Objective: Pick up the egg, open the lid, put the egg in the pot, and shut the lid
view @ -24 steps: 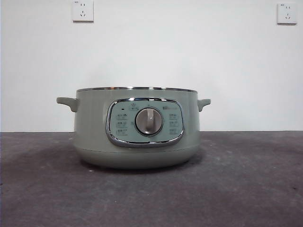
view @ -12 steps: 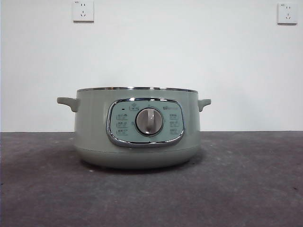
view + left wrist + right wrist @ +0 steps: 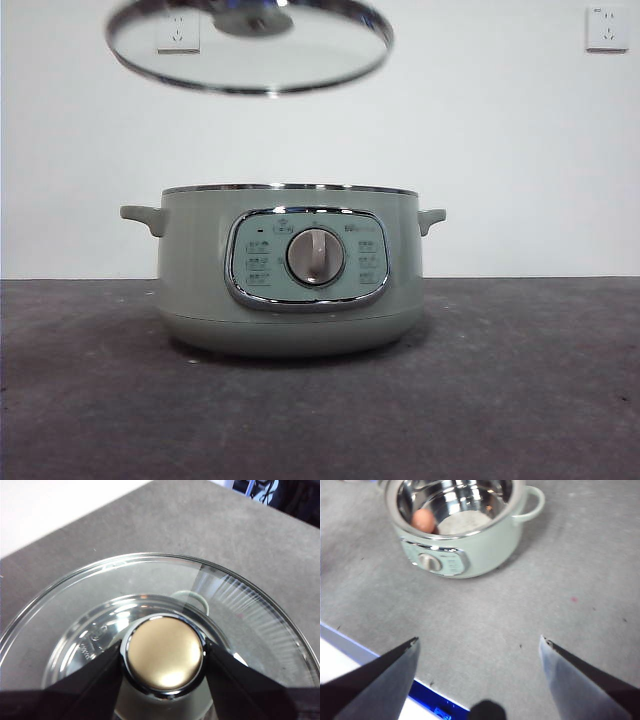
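Note:
The pale green pot (image 3: 288, 270) stands open on the grey table, its control panel and silver dial (image 3: 314, 257) facing the front view. The reddish-brown egg (image 3: 423, 520) lies inside the pot (image 3: 460, 525) against its steel wall. The glass lid (image 3: 250, 45) hangs tilted in the air above the pot, a little to its left. My left gripper (image 3: 163, 657) is shut on the lid's round knob (image 3: 163, 652), one black jaw on each side. My right gripper (image 3: 477, 645) is open, empty and raised well away from the pot.
Two wall sockets (image 3: 176, 25) (image 3: 606, 28) sit high on the white wall behind. A blue and white edge (image 3: 375, 680) borders the table under the right gripper. A small red speck (image 3: 574, 599) marks the table surface.
The lid has come into the front view from above, over the pot, where no lid showed before. The pot has not moved.

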Controlling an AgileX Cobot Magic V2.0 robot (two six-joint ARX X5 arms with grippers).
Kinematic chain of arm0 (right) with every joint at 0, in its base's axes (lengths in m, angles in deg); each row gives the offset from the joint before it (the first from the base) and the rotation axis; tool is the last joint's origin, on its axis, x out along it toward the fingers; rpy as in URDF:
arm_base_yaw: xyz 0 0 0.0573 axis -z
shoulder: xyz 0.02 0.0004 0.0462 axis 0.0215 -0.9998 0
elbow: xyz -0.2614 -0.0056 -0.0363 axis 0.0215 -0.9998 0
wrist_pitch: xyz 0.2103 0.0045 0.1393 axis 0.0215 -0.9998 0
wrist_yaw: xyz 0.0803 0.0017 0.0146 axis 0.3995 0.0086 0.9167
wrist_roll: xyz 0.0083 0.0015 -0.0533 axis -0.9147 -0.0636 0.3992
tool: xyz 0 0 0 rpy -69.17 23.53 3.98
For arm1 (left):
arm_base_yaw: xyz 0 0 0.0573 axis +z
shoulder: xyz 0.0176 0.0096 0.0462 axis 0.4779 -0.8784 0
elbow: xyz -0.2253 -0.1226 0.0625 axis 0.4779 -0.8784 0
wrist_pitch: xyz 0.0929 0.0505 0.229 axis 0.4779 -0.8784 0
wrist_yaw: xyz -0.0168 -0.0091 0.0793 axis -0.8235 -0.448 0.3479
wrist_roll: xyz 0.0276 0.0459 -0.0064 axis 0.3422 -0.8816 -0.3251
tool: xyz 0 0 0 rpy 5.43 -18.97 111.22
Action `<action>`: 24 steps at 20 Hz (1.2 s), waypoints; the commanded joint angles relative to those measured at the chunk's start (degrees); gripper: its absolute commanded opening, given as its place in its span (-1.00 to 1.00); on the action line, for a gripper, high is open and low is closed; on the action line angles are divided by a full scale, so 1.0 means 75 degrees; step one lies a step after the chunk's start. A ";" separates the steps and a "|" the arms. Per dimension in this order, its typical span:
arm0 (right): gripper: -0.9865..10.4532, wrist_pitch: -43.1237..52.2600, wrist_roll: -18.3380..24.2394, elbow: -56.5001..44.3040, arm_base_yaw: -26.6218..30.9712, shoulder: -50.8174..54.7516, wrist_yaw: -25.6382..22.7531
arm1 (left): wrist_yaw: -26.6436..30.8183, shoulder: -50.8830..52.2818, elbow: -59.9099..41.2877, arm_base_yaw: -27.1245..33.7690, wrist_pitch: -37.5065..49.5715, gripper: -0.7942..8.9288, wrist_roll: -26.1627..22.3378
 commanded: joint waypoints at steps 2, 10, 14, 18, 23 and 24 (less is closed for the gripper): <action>-0.12 0.0076 -0.0224 -0.0181 -0.0009 0.0411 -0.0087 | 0.0038 -0.0612 0.0017 -0.0146 0.0539 -0.85 -0.0085; -0.12 -0.0187 -0.0169 -0.0181 -0.0009 0.0490 -0.0367 | 0.0233 -0.1553 0.0017 -0.0154 0.1017 -0.85 -0.0003; -0.12 -0.0187 -0.0149 -0.0181 -0.0009 0.0490 -0.0452 | 0.0230 -0.1807 0.0017 -0.0154 0.1005 -0.85 0.0000; -0.12 -0.0189 -0.0152 -0.0181 -0.0009 0.0490 -0.0484 | 0.0236 -0.1985 0.0009 -0.0172 0.1005 -0.85 0.0003; -0.12 -0.0187 -0.0152 -0.0181 -0.0009 0.0490 -0.0621 | 0.0239 -0.2005 0.0006 -0.0157 0.0784 -0.85 -0.0006; -0.12 -0.0187 -0.0149 -0.0181 -0.0009 0.0490 -0.0621 | 0.0239 -0.2020 0.0003 -0.0157 0.0717 -0.85 -0.0038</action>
